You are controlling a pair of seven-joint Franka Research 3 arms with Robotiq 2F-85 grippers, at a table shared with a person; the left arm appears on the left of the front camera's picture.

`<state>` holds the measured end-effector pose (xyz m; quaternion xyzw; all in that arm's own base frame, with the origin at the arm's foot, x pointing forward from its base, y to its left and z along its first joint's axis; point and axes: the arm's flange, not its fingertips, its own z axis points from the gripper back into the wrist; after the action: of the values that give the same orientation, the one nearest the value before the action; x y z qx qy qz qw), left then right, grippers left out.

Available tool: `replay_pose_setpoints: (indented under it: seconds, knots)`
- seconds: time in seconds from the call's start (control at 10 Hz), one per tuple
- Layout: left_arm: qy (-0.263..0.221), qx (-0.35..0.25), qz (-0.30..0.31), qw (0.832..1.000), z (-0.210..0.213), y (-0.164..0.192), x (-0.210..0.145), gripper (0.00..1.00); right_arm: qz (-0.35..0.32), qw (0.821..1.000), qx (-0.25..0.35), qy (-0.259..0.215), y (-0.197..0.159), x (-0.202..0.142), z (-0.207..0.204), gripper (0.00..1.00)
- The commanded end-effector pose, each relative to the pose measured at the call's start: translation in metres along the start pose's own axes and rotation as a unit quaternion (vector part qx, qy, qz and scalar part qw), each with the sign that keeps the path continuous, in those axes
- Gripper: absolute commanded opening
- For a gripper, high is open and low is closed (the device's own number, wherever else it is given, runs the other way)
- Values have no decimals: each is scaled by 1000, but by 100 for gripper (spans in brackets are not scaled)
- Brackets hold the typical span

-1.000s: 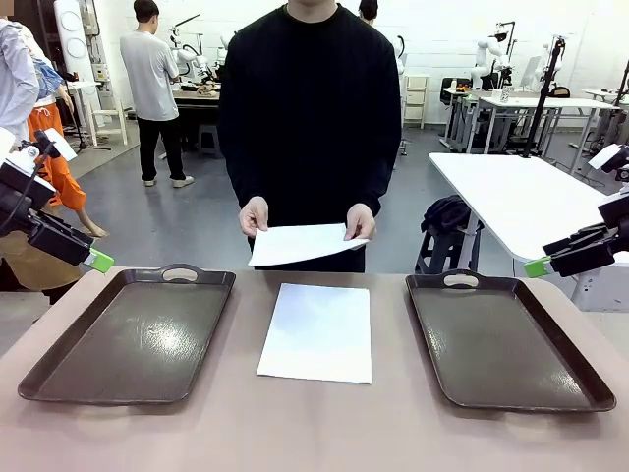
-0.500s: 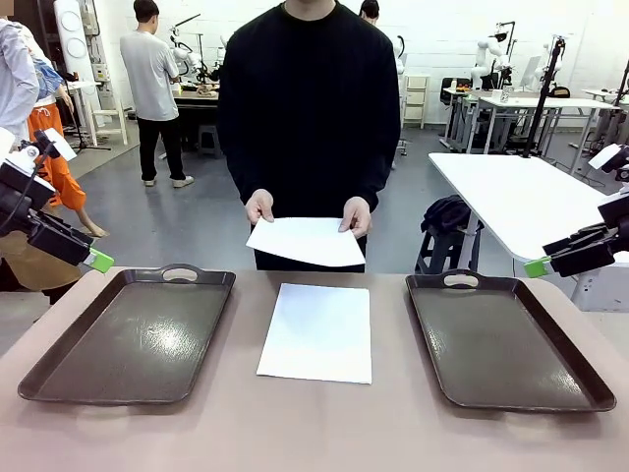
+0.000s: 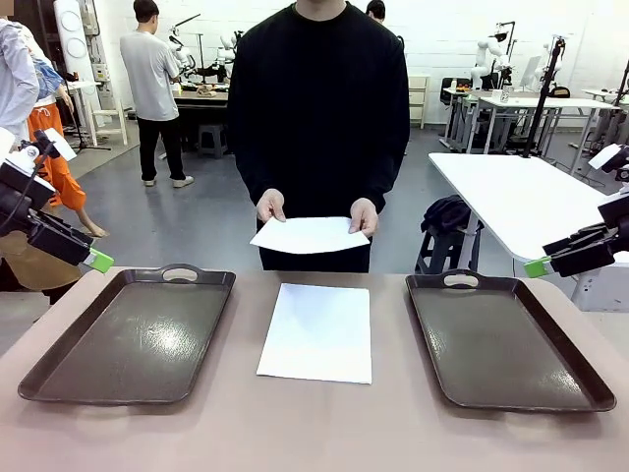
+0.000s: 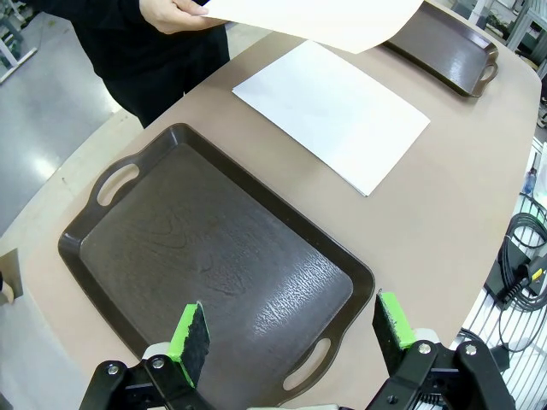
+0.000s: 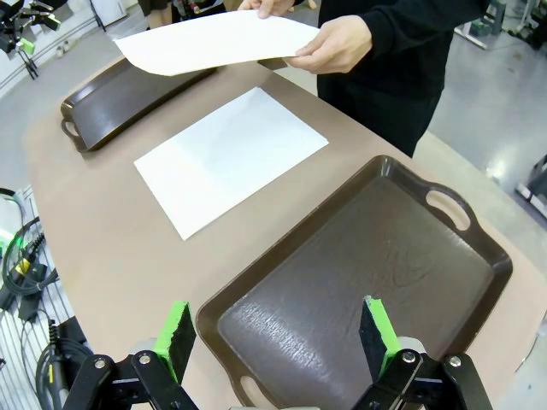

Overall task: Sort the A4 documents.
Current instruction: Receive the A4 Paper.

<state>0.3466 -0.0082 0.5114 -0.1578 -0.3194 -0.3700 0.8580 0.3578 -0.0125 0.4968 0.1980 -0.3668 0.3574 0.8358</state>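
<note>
Two are unsorted: one sheet (image 3: 316, 332) flat on the bench (image 3: 314, 433) between the bare left tray (image 3: 133, 339) and right tray (image 3: 506, 344), another sheet (image 3: 309, 235) held by the person (image 3: 314, 108). Left end effector (image 4: 295, 329) and right end effector (image 5: 278, 337) gape wide, empty; sorting looks unstarted.

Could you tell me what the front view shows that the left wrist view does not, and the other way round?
The front view adds the person's hands, both on the raised sheet, and the right gripper out at the table's right side. The left wrist view adds that the left gripper stands open, facing the left tray, plus cables beside the table. Both share that tray, the right tray and the flat sheet between them.
</note>
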Motion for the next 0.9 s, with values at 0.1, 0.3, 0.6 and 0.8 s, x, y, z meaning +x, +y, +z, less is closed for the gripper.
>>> replay_pose_setpoints:
  seconds: [0.1, 0.3, 0.6, 0.8]
  knots:
    - [-1, -4, -2, 1000, -1, 2, -1, 100, 4, 1000, 7, -3, -3, -2, -3, 100]
    - [-1, -4, -2, 1000, -1, 2, -1, 100, 4, 1000, 7, -3, -3, -2, -3, 100]
    - [-1, -4, -2, 1000, -1, 2, -1, 100, 4, 1000, 7, -3, -3, -2, -3, 100]
    - [-1, -4, -2, 1000, -1, 2, -1, 100, 4, 1000, 7, -3, -3, -2, -3, 100]
